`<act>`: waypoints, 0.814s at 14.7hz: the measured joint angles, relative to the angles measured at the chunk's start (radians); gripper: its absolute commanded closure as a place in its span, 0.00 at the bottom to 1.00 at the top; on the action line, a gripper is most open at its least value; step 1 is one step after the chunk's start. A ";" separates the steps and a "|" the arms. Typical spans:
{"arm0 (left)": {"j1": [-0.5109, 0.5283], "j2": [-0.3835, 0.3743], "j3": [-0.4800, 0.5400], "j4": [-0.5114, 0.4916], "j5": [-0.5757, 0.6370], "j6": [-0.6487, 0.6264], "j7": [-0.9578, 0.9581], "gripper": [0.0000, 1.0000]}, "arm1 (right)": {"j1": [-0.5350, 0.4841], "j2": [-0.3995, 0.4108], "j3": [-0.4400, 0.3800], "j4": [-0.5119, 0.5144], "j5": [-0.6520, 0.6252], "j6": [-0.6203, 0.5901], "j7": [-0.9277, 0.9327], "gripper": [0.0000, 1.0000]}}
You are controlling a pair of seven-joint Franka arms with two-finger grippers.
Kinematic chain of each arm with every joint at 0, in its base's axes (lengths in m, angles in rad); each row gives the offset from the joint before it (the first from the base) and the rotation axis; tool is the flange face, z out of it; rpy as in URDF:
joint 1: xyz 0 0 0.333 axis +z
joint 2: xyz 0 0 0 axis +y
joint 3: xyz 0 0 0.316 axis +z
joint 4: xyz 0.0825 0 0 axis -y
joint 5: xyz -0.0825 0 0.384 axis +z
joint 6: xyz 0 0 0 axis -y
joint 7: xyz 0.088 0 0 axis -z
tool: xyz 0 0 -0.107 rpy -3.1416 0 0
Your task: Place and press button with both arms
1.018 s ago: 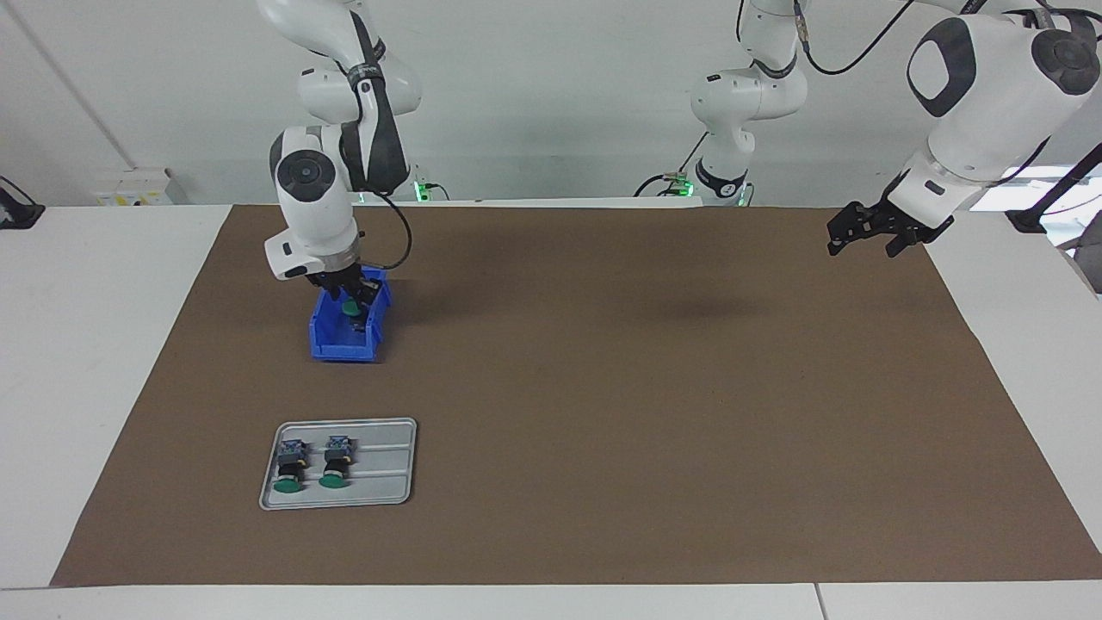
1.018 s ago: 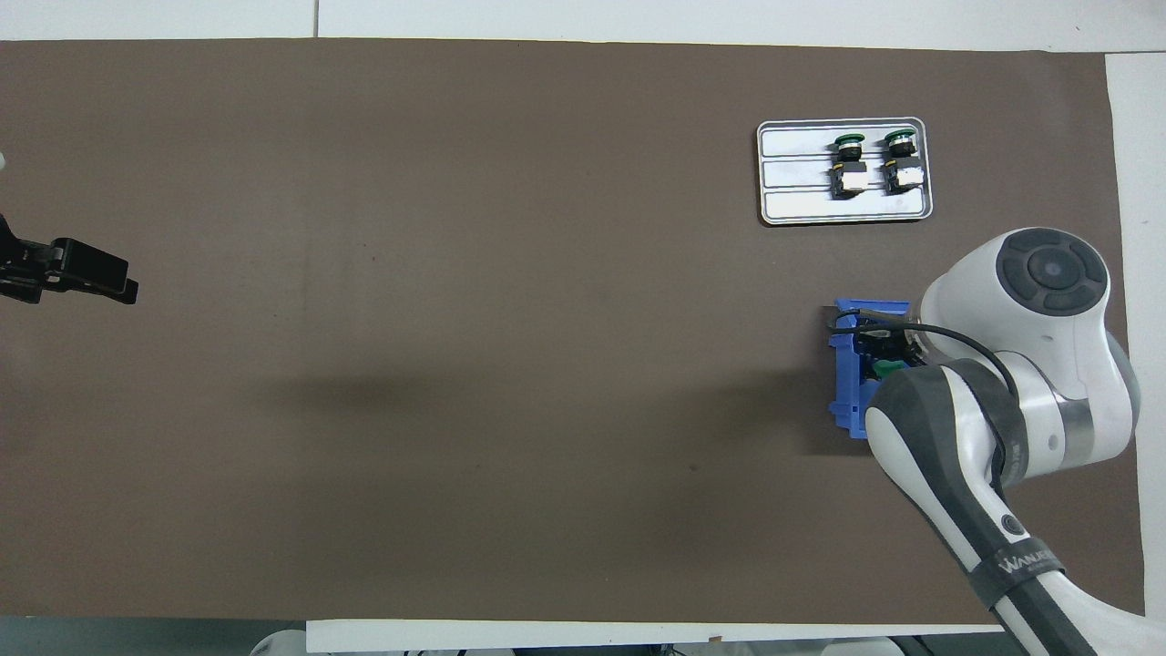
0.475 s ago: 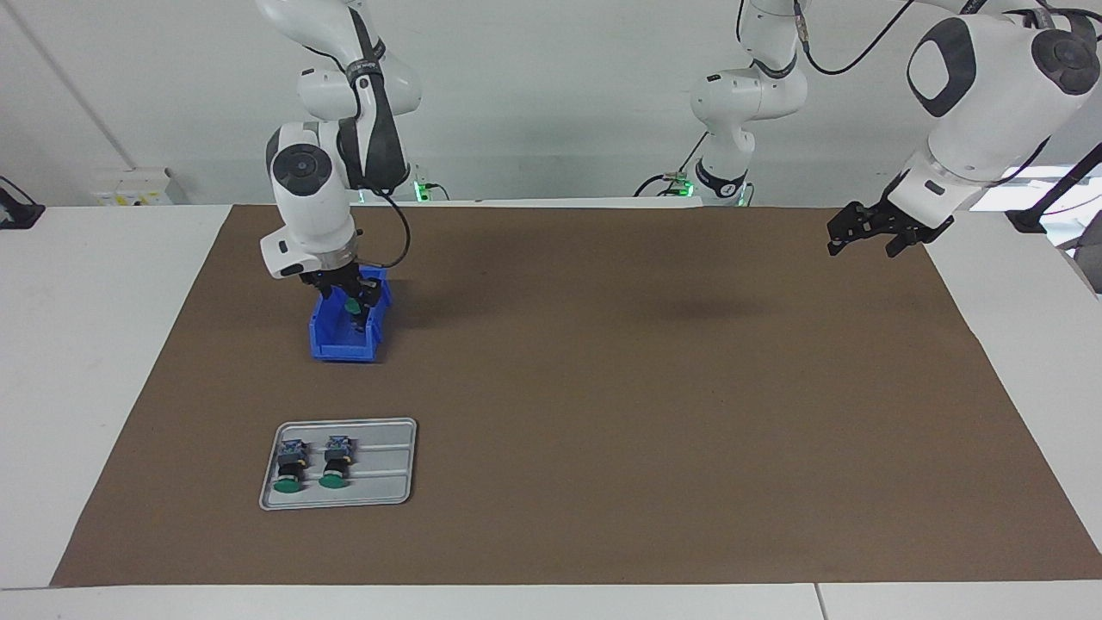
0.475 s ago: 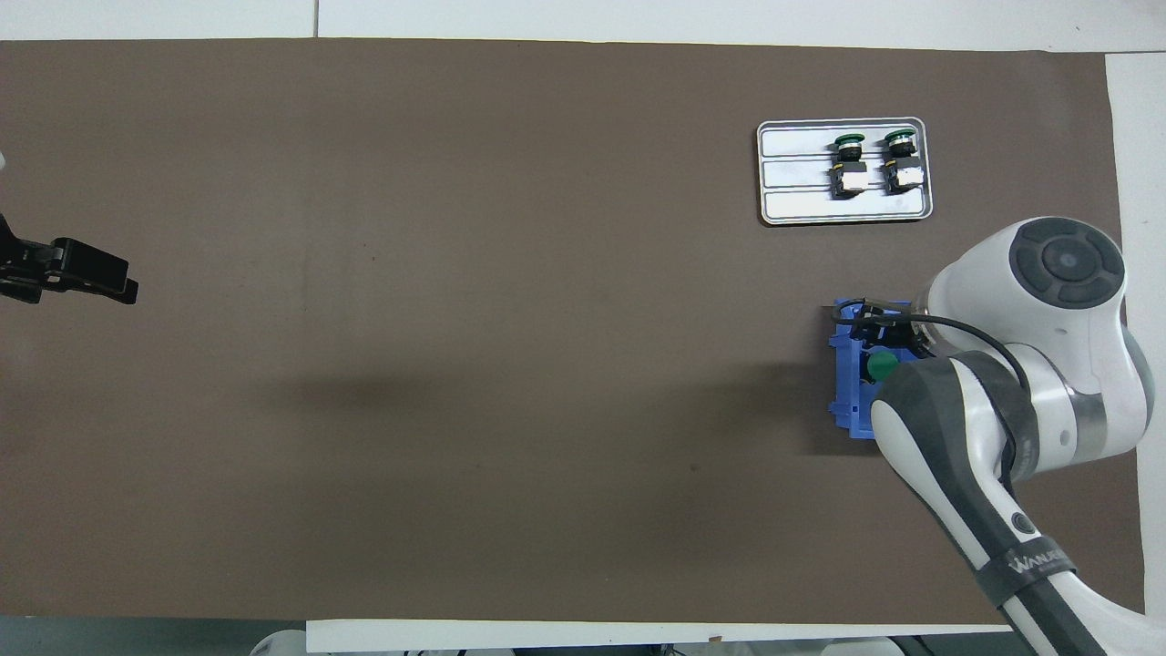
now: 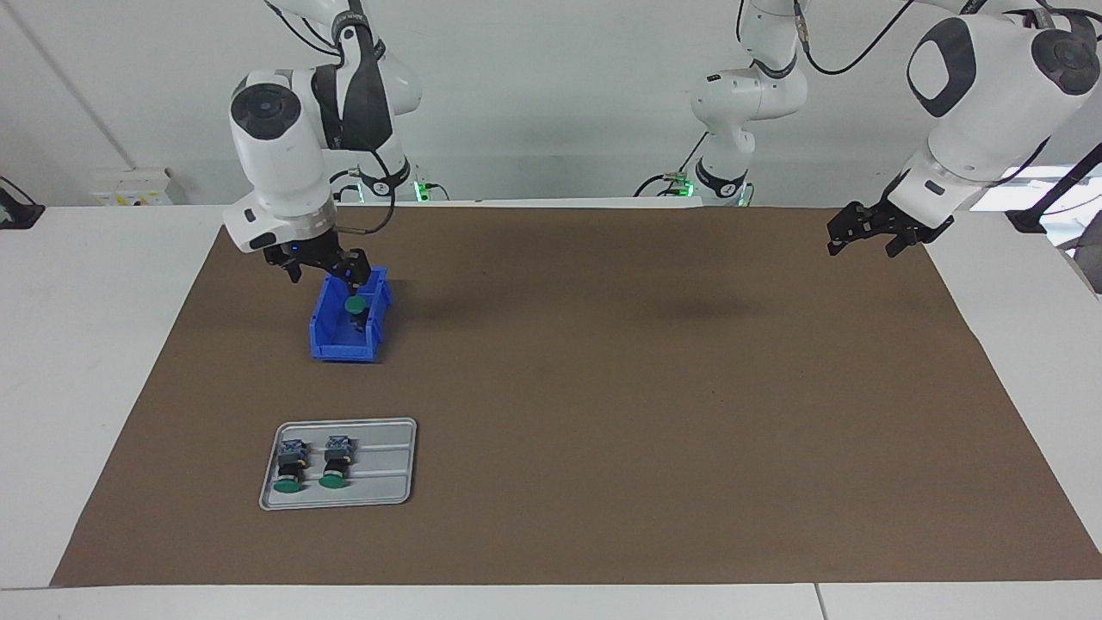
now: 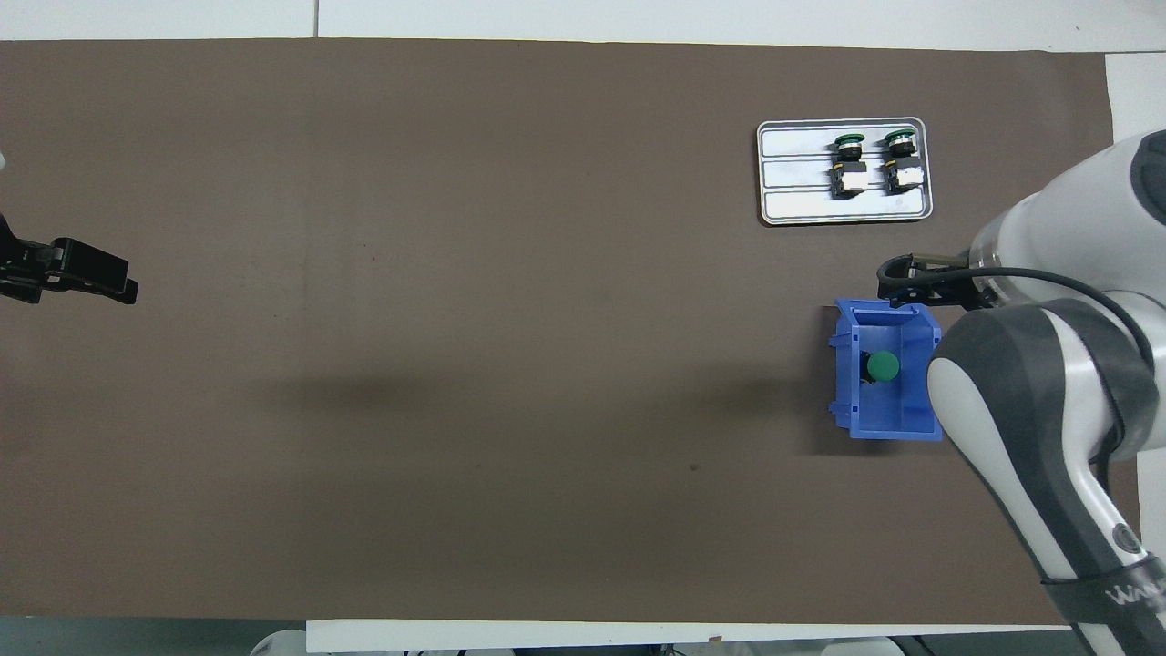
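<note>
White arms (image 5: pixel 284 172), black pincers.

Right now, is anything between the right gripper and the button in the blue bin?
Nothing visible. The button stands cap up in the open-topped blue bin, and the right gripper hangs open well above the bin's rim nearest the grey tray. Only the bin's walls surround the button.

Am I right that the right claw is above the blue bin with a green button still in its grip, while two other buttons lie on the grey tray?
Not quite: the right claw holds nothing. In the facing view it hangs open above the blue bin, and the green button sits inside the bin, cap up, as the overhead view shows. The rest holds: two other buttons lie on the grey tray.
</note>
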 measured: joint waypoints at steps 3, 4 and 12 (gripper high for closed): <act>0.000 0.000 0.000 0.000 0.000 0.000 0.000 0.00 | 0.000 -0.002 0.001 0.126 0.075 -0.103 -0.015 0.01; 0.000 0.000 0.000 0.000 0.000 0.000 0.000 0.00 | 0.000 -0.002 0.001 0.161 0.078 -0.133 -0.027 0.01; 0.000 0.000 0.000 0.000 0.000 0.000 0.000 0.00 | -0.024 -0.003 -0.003 0.397 0.085 -0.393 -0.174 0.01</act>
